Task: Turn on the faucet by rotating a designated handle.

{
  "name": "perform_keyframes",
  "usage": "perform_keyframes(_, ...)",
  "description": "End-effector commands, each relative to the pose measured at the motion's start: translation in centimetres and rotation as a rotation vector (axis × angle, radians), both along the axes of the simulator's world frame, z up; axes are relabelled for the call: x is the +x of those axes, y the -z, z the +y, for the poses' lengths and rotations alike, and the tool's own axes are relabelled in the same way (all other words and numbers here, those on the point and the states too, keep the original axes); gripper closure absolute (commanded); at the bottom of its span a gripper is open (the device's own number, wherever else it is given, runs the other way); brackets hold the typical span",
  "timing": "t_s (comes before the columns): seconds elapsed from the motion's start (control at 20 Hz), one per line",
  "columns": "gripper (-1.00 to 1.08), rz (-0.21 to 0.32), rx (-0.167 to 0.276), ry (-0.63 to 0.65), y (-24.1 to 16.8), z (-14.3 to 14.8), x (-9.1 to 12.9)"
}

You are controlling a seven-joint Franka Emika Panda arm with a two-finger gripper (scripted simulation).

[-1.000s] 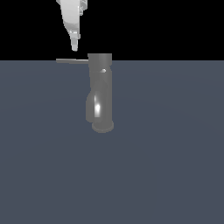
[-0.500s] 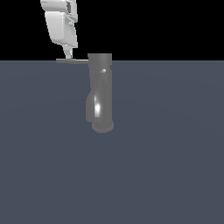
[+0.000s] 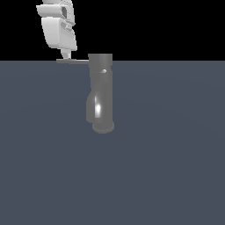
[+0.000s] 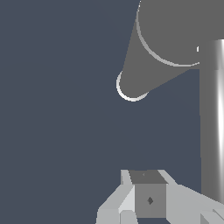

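Note:
The faucet [image 3: 101, 94] is a glossy grey upright column on a round base, standing mid-scene in the exterior view. The handle [image 3: 72, 61], a thin flat bar, juts from the faucet's top toward the exterior view's left. My white gripper [image 3: 65, 55] hangs over the bar's outer end, its narrow tip right at the bar, fingers together and holding nothing. The wrist view looks down the faucet column [image 4: 166, 39]. There the handle [image 4: 212, 118] runs alongside my gripper [image 4: 146, 177], close beside the fingers. Whether they touch is unclear.
A flat dark blue-grey floor [image 3: 176, 167] spreads around the faucet. The background above it is black.
My gripper has moved toward the exterior view's left and come down, from above the handle's inner part to its outer end. The handle looks unmoved.

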State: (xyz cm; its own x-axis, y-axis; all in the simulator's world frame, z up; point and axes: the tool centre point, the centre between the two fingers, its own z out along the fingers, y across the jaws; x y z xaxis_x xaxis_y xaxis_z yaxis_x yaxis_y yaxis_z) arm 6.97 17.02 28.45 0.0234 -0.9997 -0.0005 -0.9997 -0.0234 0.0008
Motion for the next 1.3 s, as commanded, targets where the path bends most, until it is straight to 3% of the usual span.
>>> perform_keyframes(0.0,1.08,-0.001,-0.001,0.002,0.0,0.0,0.0)
perform_keyframes(1.25,1.08,0.0,0.0,0.0,0.0,-0.5,-5.7)
